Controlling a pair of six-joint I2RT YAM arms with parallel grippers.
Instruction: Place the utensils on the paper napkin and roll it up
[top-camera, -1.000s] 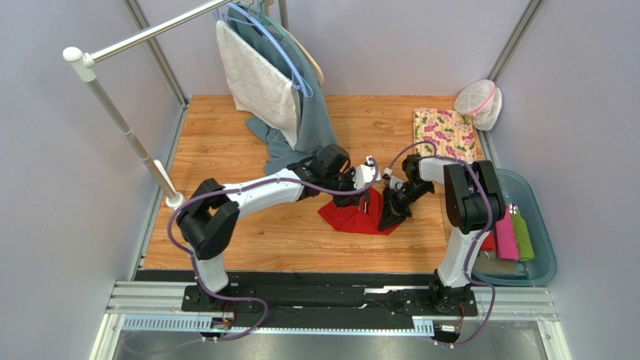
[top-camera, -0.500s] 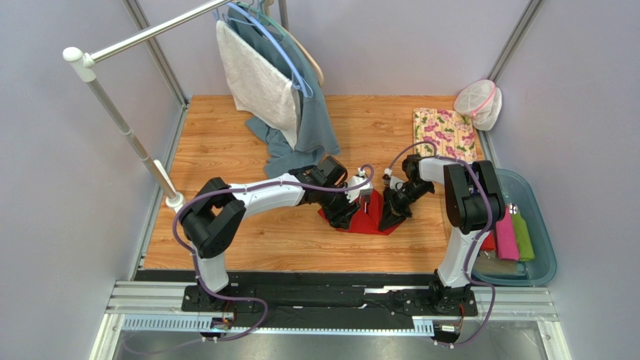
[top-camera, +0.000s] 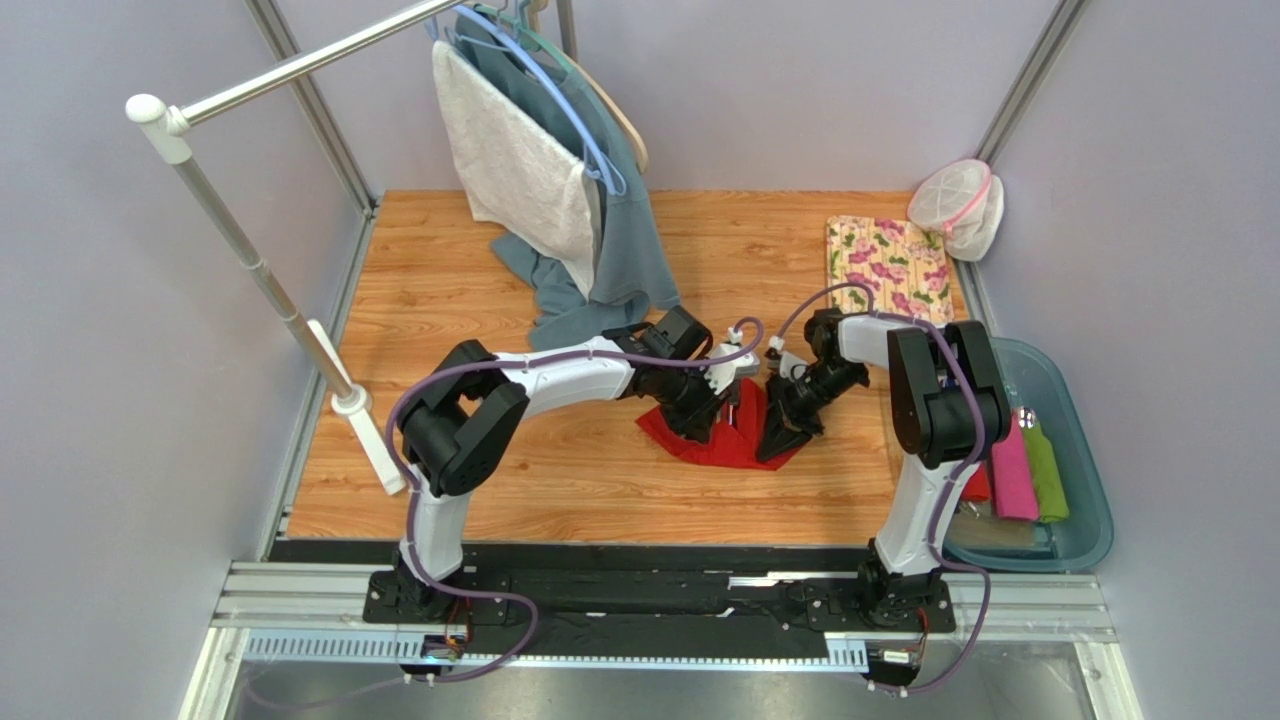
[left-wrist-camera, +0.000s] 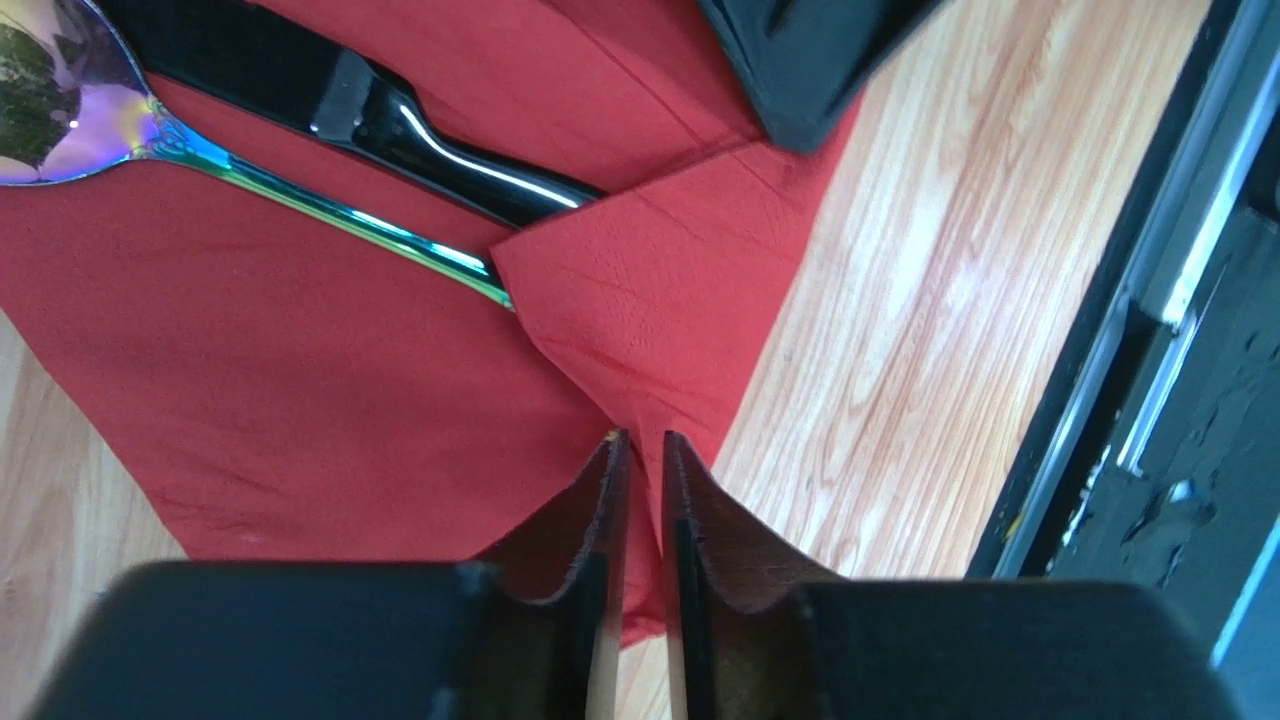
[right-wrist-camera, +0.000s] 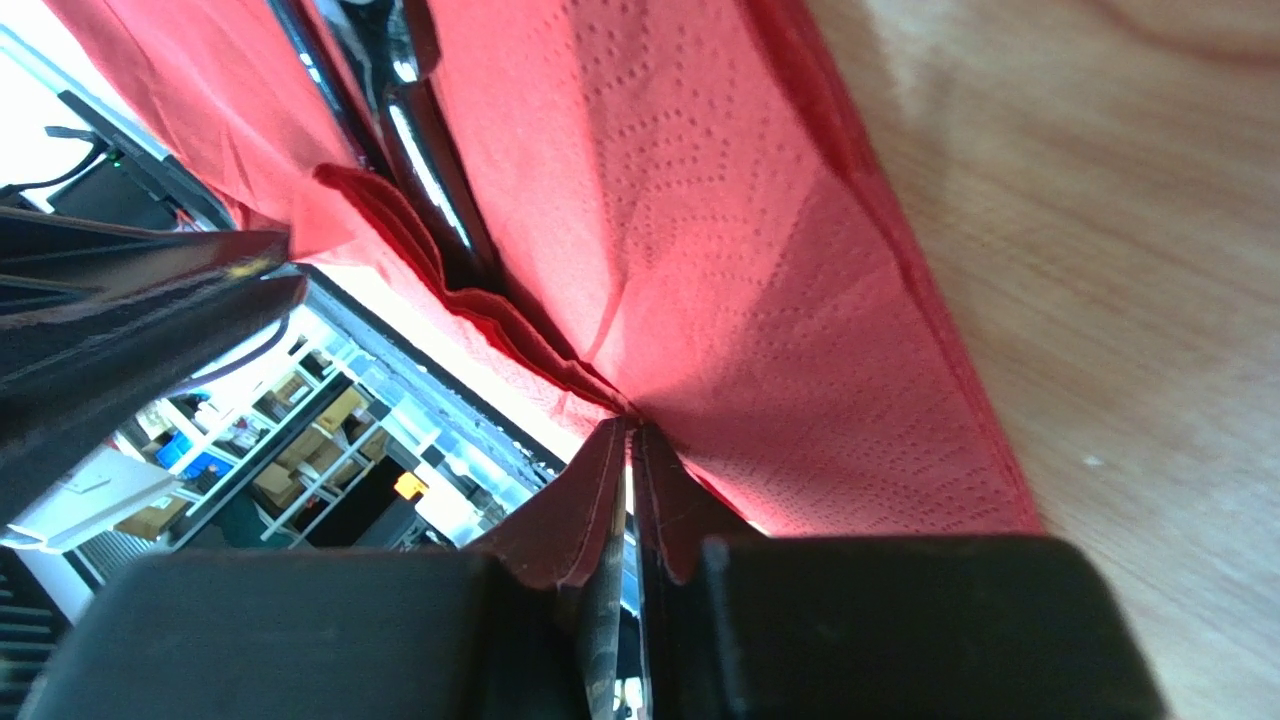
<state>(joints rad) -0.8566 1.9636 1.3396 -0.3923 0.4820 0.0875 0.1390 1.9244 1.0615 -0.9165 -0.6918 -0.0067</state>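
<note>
The red paper napkin (top-camera: 736, 444) lies on the wooden table in front of both arms. In the left wrist view an iridescent spoon (left-wrist-camera: 323, 207) and a black-handled utensil (left-wrist-camera: 436, 143) rest on the napkin (left-wrist-camera: 301, 375), with a folded corner lying over their handle ends. My left gripper (left-wrist-camera: 639, 440) (top-camera: 718, 398) is shut, pinching a fold of the napkin at its edge. My right gripper (right-wrist-camera: 628, 428) (top-camera: 784, 425) is shut on the same edge of the napkin (right-wrist-camera: 721, 225) and holds it raised over a black handle (right-wrist-camera: 428, 165).
A clothes rail with hanging towels (top-camera: 519, 150) stands at the back left, its white foot (top-camera: 368, 435) on the table's left side. At the back right lie a floral cloth (top-camera: 887, 263) and a mesh bag (top-camera: 962, 203). A teal bin (top-camera: 1074, 495) with pink and green rolls sits at the right.
My left gripper dropped from above the napkin's far side onto the napkin, opened briefly and closed on a fold. The left arm's elbow swung right. The right gripper stayed still.
</note>
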